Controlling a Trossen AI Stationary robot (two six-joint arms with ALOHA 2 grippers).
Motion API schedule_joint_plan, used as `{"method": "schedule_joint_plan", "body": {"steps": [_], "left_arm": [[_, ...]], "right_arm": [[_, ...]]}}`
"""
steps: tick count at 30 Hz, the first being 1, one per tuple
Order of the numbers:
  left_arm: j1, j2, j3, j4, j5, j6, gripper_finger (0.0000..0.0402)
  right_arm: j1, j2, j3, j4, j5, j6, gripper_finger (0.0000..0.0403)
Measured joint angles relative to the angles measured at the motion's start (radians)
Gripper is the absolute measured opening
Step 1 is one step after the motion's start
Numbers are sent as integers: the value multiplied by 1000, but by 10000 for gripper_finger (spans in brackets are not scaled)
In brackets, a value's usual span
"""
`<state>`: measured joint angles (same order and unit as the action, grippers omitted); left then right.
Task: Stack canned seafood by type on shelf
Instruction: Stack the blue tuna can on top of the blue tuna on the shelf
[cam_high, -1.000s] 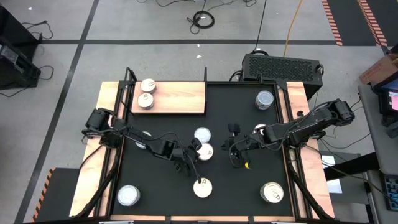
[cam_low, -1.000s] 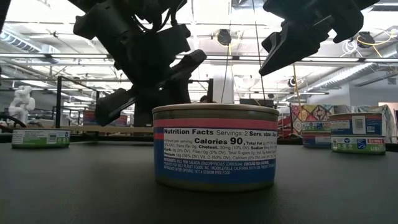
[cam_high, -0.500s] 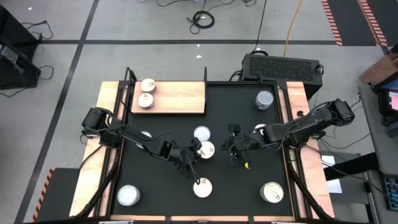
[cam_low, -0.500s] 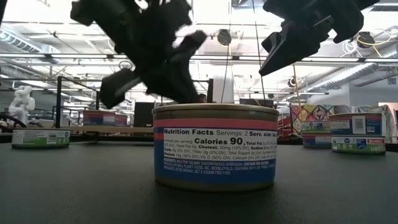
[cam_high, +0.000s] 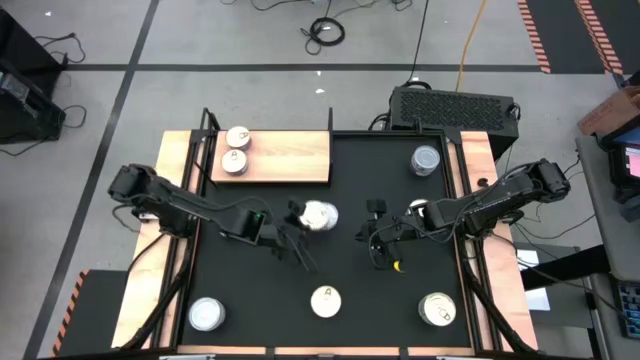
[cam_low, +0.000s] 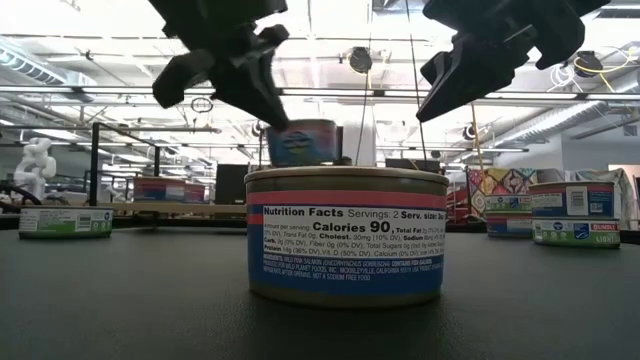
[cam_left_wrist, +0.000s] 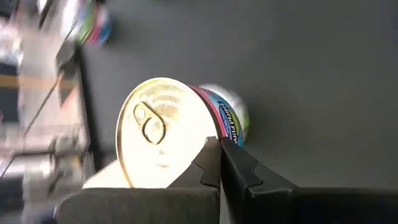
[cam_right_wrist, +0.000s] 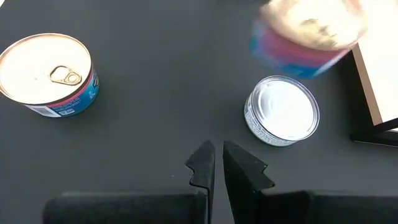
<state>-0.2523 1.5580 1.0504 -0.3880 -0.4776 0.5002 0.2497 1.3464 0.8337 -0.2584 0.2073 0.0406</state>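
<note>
My left gripper (cam_high: 303, 224) is shut on a cream-lidded can (cam_left_wrist: 163, 134) with a pull-tab and a pink-and-blue label, held above the black mat over a white-lidded can (cam_right_wrist: 281, 111). In the low view the held can (cam_low: 300, 142) hangs behind the near can (cam_low: 346, 235). The shelf (cam_high: 290, 157), a pale wooden board at the far left, bears two cans (cam_high: 236, 150) standing on their bases. My right gripper (cam_right_wrist: 217, 155) hovers shut and empty right of centre. My left gripper's fingers (cam_left_wrist: 208, 155) meet at the can's rim (cam_left_wrist: 210, 132), where the lid joins the side wall; what lies between the fingertips cannot be made out. The gripper slants down from the table's left. The can is lifted clear of the mat and tilted.
More cans stand on the mat: near centre (cam_high: 325, 300), near left (cam_high: 207, 314), near right (cam_high: 438, 309), far right (cam_high: 427, 160), and one under the right arm (cam_high: 420, 208). Wooden strips (cam_high: 480, 170) run along the mat's sides.
My left gripper has taken hold of the cream-lidded can and risen, drawing back toward the table's left and far side. The can has left the mat, tipped, and now hangs over the white-lidded can.
</note>
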Motion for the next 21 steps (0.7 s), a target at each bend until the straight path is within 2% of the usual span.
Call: {"method": "schedule_joint_plan", "body": {"steps": [6,11,15,21], "left_arm": [[76,-112,0,-195,-70,-112,0],[197,-196,0,-335,-89,-155,0],[317,-247,0,-403,-90,-137,0],[526,-304,-32,-423,-80,-19,0]], "right_arm": [[0,0,0,1,0,0,27],[0,0,0,2,0,0,27],[0,0,0,-1,0,0,27],[0,0,0,-1,0,0,27]]}}
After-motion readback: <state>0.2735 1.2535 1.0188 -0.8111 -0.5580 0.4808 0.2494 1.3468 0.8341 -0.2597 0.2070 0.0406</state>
